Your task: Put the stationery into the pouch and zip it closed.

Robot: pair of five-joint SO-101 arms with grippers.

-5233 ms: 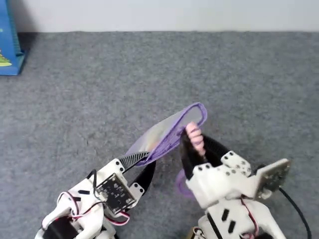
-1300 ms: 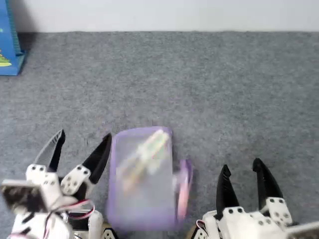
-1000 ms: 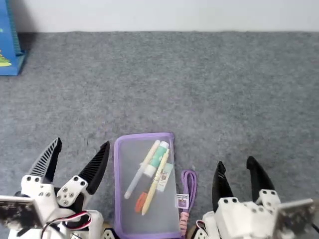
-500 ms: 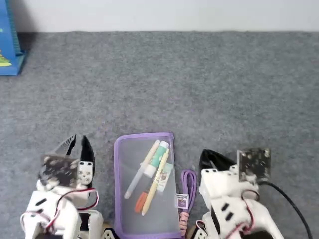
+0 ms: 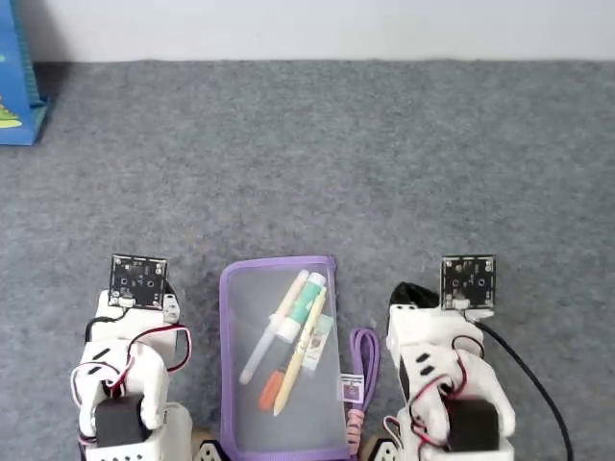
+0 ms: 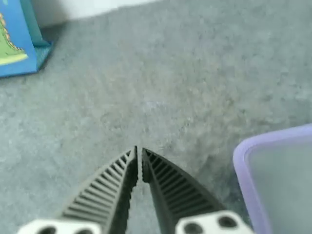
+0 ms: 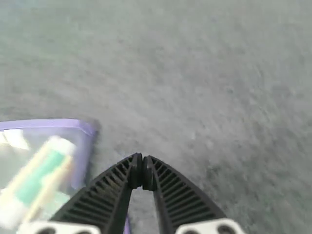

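Blue cardboard box point(image 5: 14, 86) with a green picture on it stands at the far left edge of the grey felt-like worktop point(image 5: 384, 163), well apart from everything else. Next comes the white left arm point(image 5: 130, 375), folded back at the near edge. Its black ribbed claw point(image 6: 139, 156) is closed on nothing, the tips meeting well above the bare grey surface, beside the pouch's rounded corner.

Between the two arms lies the clear plastic pouch with a purple border point(image 5: 245, 307), flat on the worktop with its long side running away from the arms. The stationery shows through the clear face: a white marker point(image 5: 274, 327), a green-and-white tube point(image 5: 307, 300), a yellow pencil point(image 5: 300, 360) and a short orange piece point(image 5: 271, 389), all slanted and lying close together. Whether the zip is shut I cannot tell.

Just beside the pouch's right edge lies a looped purple cord point(image 5: 363, 351) with a small white tag point(image 5: 352, 387).

Further right is the white right arm point(image 5: 442, 375), also folded back. Its black claw point(image 7: 142, 170) is closed and empty, the tips pressed together near the pouch's far corner
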